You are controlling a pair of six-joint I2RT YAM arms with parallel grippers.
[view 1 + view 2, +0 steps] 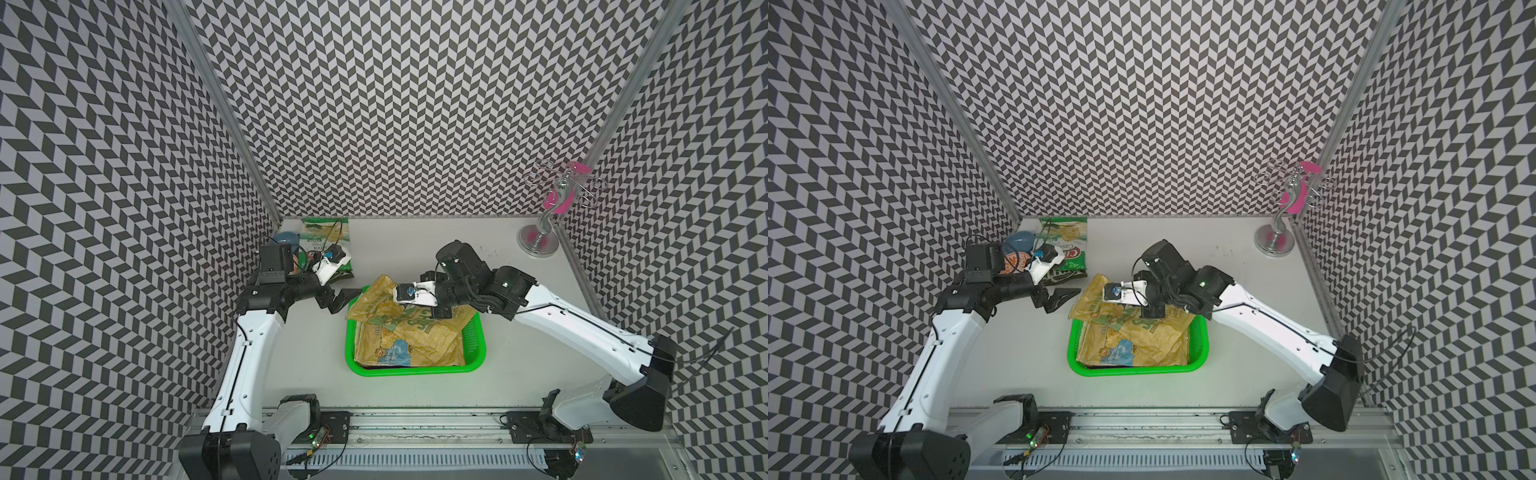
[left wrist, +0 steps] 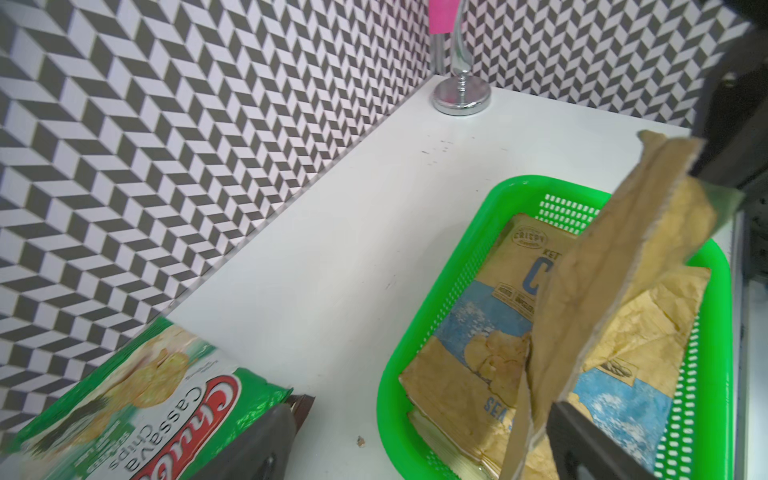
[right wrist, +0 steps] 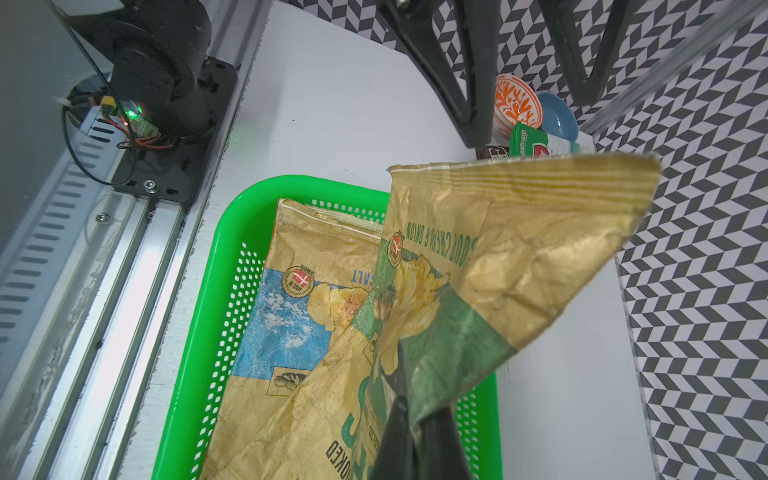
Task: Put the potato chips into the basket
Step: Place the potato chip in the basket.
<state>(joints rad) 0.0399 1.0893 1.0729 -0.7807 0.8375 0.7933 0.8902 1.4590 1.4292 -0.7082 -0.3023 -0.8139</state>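
Ideally the right gripper (image 3: 411, 409), pinching 1 tan bag (image 3: 519, 249), should lower it flat into the basket (image 3: 232, 232). Left gripper (image 1: 346, 300) hangs open, empty.

This was a robotics lab test cell. Its walls (image 1: 415, 104) were papered in a black-and-white chevron pattern and framed by bare aluminium posts (image 1: 226, 108), closing in a plain white tabletop (image 1: 415, 249). Along the table's near edge ran an aluminium rail (image 1: 415, 424) carrying the white-and-black left arm (image 1: 249, 349) and right arm (image 1: 582, 324), with loose cables, a slotted cable duct (image 1: 415, 459) and a green-lit circuit board (image 3: 139, 114).
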